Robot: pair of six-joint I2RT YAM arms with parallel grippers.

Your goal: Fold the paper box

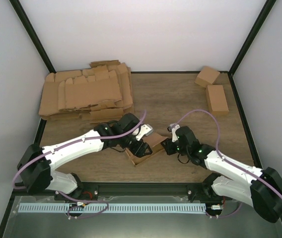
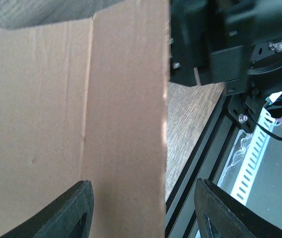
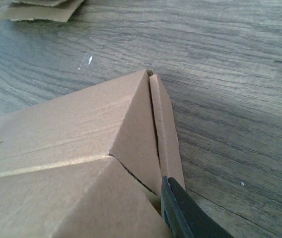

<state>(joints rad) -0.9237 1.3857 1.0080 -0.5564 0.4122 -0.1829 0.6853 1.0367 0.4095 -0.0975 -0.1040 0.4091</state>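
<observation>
Flanking paper box: left hand spread wide, right hand at corner.

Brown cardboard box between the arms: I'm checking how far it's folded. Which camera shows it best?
Top external: the brown cardboard box shows nearly whole, a shallow open tray. The left wrist shows only one flat creased panel; the right wrist only a folded corner.

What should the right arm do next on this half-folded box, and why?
Probably nudge the right tool inward to press the narrow end flap against the wall of the paper box. The right wrist view shows that flap standing slightly apart from it, while the left tool, open, has a panel edge between its fingers.
</observation>
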